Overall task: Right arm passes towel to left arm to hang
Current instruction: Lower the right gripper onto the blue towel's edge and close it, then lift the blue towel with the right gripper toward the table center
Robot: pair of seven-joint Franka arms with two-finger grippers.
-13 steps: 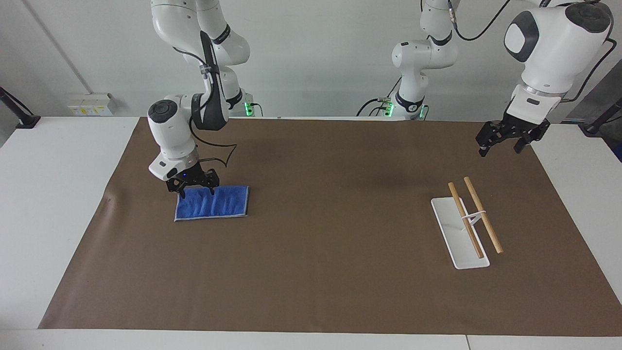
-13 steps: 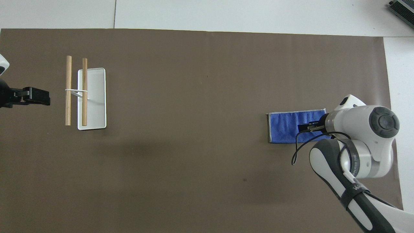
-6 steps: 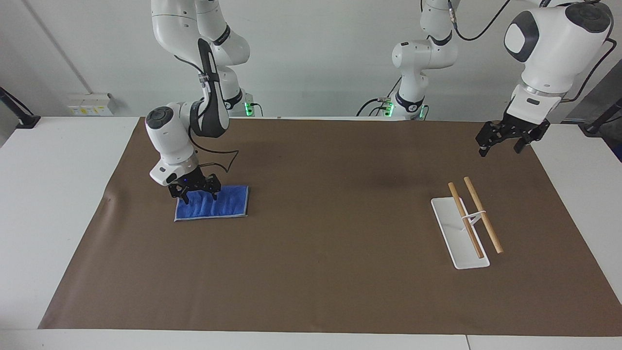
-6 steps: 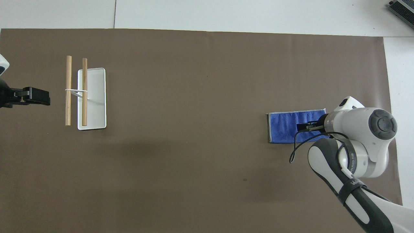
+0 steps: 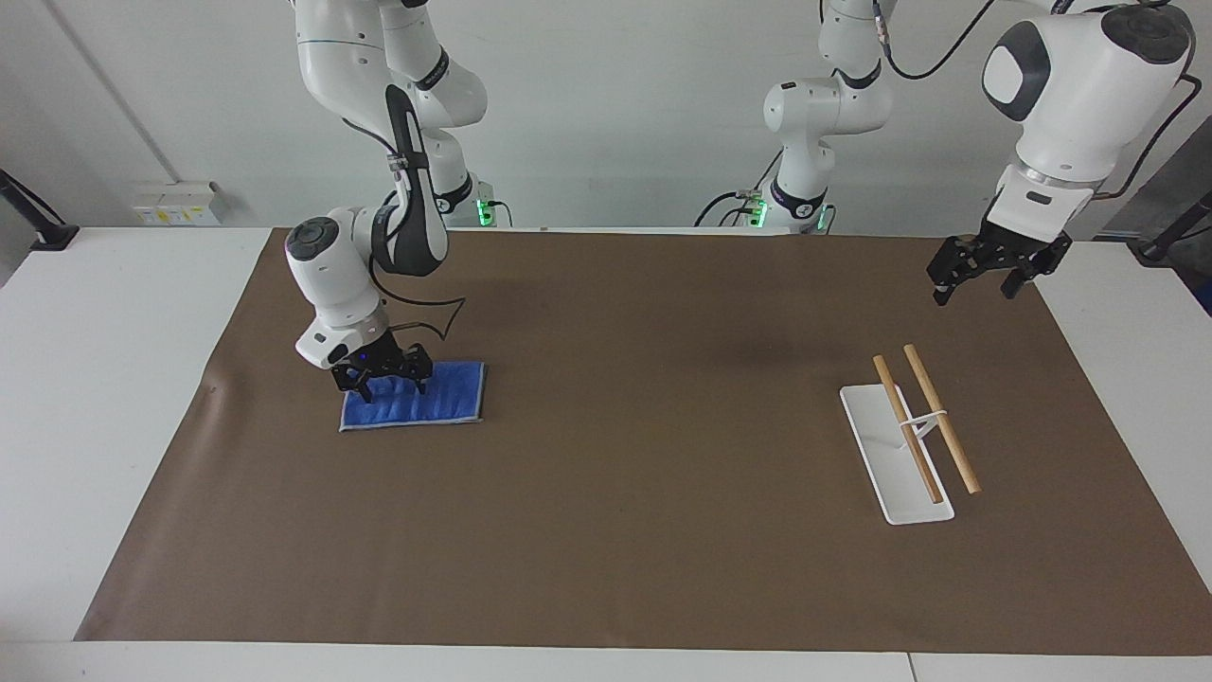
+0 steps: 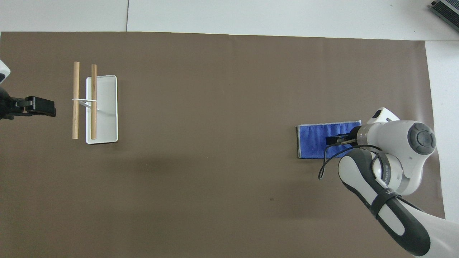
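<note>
I'm working in a robotics lab: bare white walls, a white counter (image 5: 114, 398) under brown paper (image 5: 644, 530), socket box (image 5: 175, 204) upper left.

Right arm: comes from its base at the robots' edge, bends down sharply at the elbow, wrist tilted downward.
Right gripper (image 5: 382, 379): low at the right arm's end of the table, pointing down, fingers spread apart, tips at or just above the surface below; actual contact cannot be told.
Left arm: waits raised at the left arm's end of the table, its large white wrist housing angled downward.
Left gripper (image 5: 985, 275): hangs high in the air, fingers apart, holding nothing; in the overhead view only its black tip (image 6: 36, 106) shows.
</note>
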